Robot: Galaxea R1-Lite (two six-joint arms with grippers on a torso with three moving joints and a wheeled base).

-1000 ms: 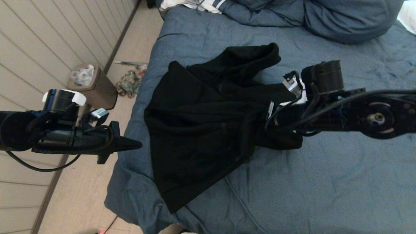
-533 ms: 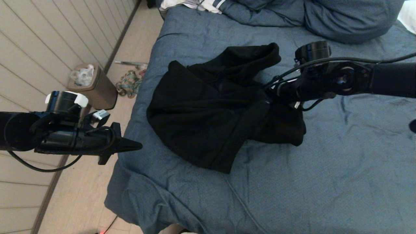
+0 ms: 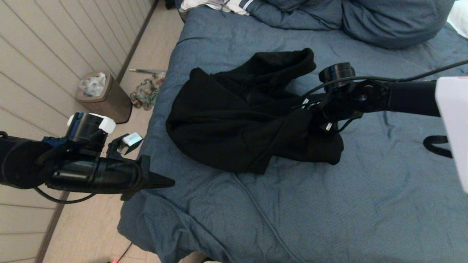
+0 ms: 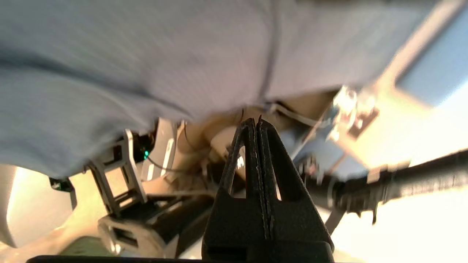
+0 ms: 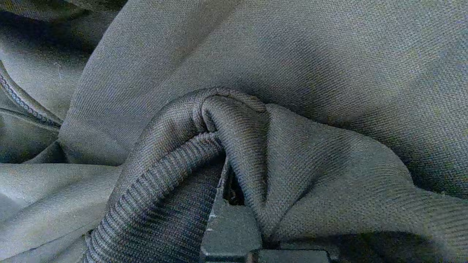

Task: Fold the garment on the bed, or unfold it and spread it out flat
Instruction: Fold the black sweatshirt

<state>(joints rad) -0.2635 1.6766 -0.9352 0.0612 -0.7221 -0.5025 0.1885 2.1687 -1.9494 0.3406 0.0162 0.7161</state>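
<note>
The black garment [image 3: 234, 124] lies bunched on the blue bed [image 3: 365, 204], its hood towards the pillows. My right gripper [image 3: 307, 113] is buried in the garment's right side and shut on it. In the right wrist view, ribbed hem [image 5: 153, 190] and plain black cloth [image 5: 292, 73] wrap tightly round the fingers [image 5: 230, 226]. My left gripper [image 3: 170, 181] hovers at the bed's left edge, clear of the garment. It is shut with nothing in it, the fingertips [image 4: 255, 122] pressed together.
Blue pillows [image 3: 395, 22] and a white striped cloth [image 3: 219, 4] lie at the head of the bed. On the floor to the left stand a brown bin [image 3: 104, 96] and a colourful bundle [image 3: 145, 94]. A white robot part [image 3: 453, 124] shows at the right edge.
My right gripper has dragged the garment's near part away from the bed's front edge, so it now lies bunched in a shorter heap. My left arm has shifted slightly nearer and rightward.
</note>
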